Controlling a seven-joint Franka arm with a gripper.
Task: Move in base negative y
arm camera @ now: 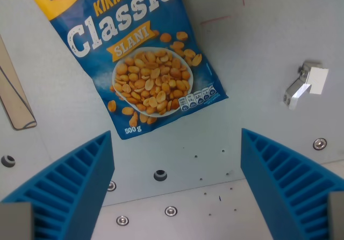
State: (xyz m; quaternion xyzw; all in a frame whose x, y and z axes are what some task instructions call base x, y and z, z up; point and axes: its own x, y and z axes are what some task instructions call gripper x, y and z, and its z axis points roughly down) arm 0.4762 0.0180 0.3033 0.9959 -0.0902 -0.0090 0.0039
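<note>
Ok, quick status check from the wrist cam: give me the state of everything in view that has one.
gripper: open, blue fingers wide apart, holding nothing.
peanut bag: lying flat on the table, face up, tilted in the wrist view, looks sealed; top edge out of frame.
metal clip: lying on the table at the wrist view's right, apart from the bag.
tan strip: flat at the wrist view's left edge, partly cut off.

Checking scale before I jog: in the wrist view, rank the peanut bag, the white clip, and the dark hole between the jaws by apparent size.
1. peanut bag, by far the largest, cropped at the top edge.
2. white clip, much smaller.
3. dark hole, smallest.
All lie on the table surface, so nearness hardly skews this.
</note>
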